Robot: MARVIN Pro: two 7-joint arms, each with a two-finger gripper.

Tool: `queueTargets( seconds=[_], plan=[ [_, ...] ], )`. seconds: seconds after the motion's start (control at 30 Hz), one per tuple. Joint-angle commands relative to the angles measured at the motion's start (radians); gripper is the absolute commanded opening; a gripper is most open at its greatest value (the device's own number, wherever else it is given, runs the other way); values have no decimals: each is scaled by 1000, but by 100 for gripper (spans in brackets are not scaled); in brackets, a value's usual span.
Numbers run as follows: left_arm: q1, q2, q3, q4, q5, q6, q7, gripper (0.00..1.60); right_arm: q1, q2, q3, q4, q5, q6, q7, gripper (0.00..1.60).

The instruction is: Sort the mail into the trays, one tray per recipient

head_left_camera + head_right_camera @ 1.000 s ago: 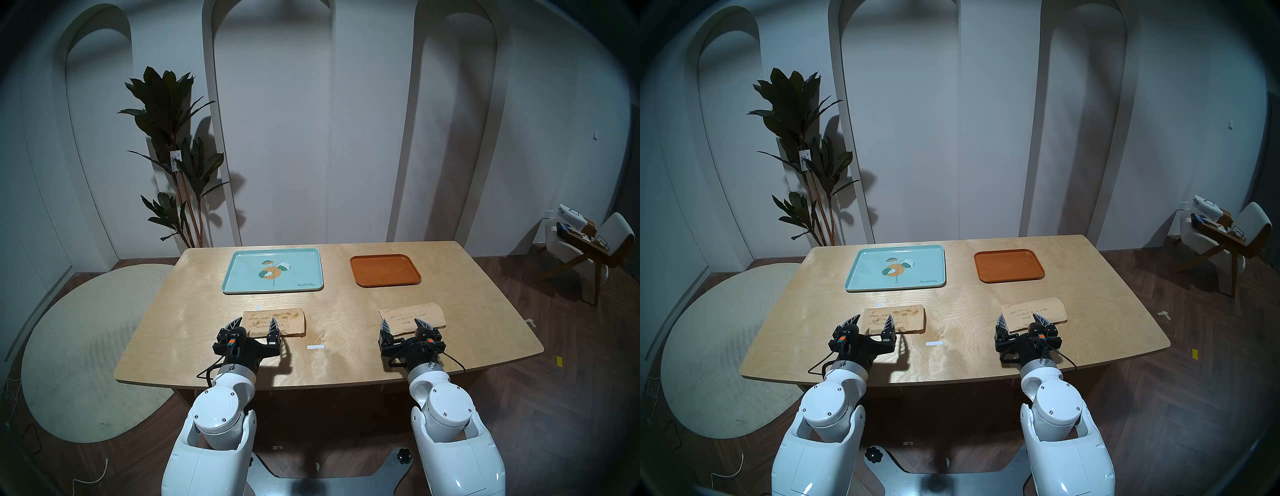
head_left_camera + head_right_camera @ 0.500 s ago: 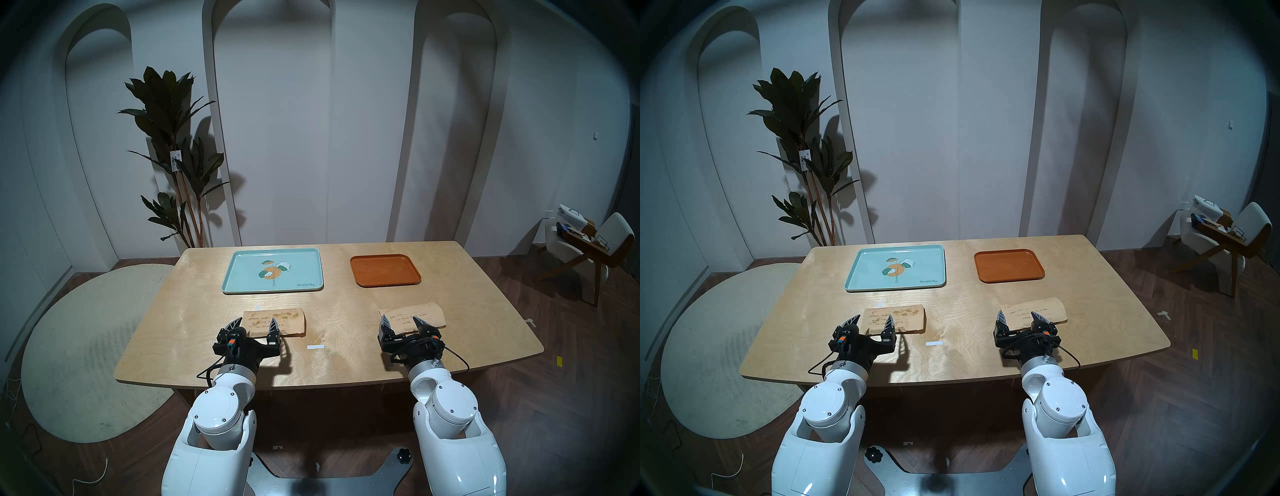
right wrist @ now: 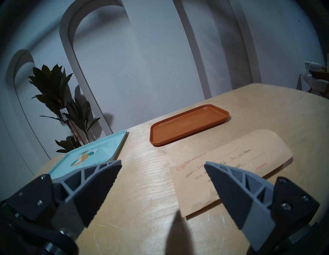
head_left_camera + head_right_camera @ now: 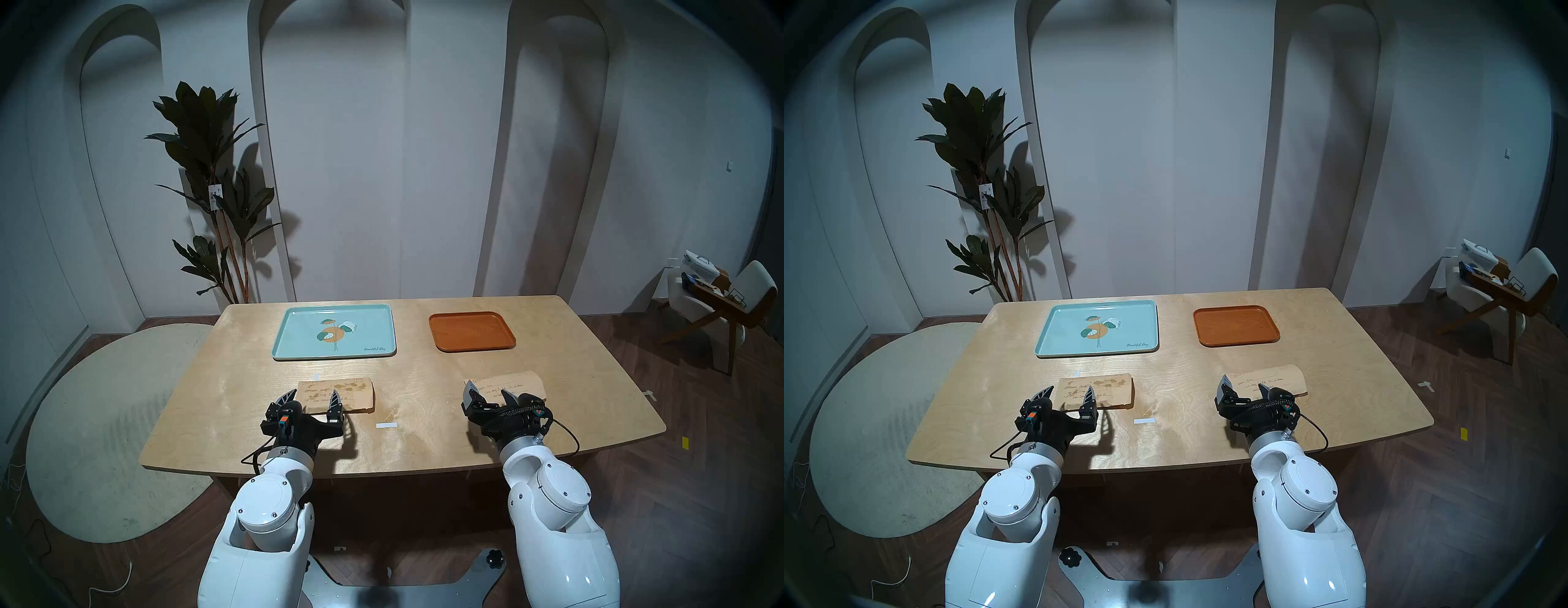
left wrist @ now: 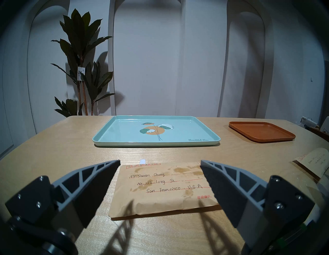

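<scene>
Two tan envelopes lie on the wooden table. The blotched envelope (image 4: 356, 392) (image 5: 160, 188), addressed by hand, sits in front of my left gripper (image 4: 314, 392) (image 5: 160, 161), which hovers open just above its near left part. The plain envelope (image 4: 524, 382) (image 3: 231, 160) lies at the right; my right gripper (image 4: 488, 388) (image 3: 162, 162) is open, rolled to one side, over the envelope's left end. Farther back rest the mint-teal printed tray (image 4: 297, 339) (image 5: 115, 131) and the smaller orange-brown tray (image 4: 471, 335) (image 3: 187, 124), with nothing in either.
A small white paper strip (image 4: 386, 425) lies between the two envelopes near the front edge. A tiny white scrap (image 4: 315, 376) sits behind the blotched envelope. A tall plant (image 4: 212, 191) stands behind the table's left corner, and a chair (image 4: 721, 305) at far right.
The right wrist has rolled and its gripper has crept forward and left over the plain envelope's left end. The left arm and both envelopes have stayed put.
</scene>
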Motion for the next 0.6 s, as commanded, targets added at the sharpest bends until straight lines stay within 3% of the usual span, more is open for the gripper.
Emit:
queueTargets(
  seconds=[0.0,0.27,0.4,0.57],
  plan=[
    [-4,0,0,-19,1,-4,1,160,-28,-5,-11,-50,180,15,-44,160],
    [-4,0,0,-19,1,-3,1,160,-54,-7,-11,-76,309,17,-91,160],
    [-4,0,0,-19,1,-3,1,160,-45,-14,4,-65,422,32,-128,160],
    [-4,0,0,-19,1,-3,1,160,-35,-21,27,-48,484,48,-145,160]
  ],
)
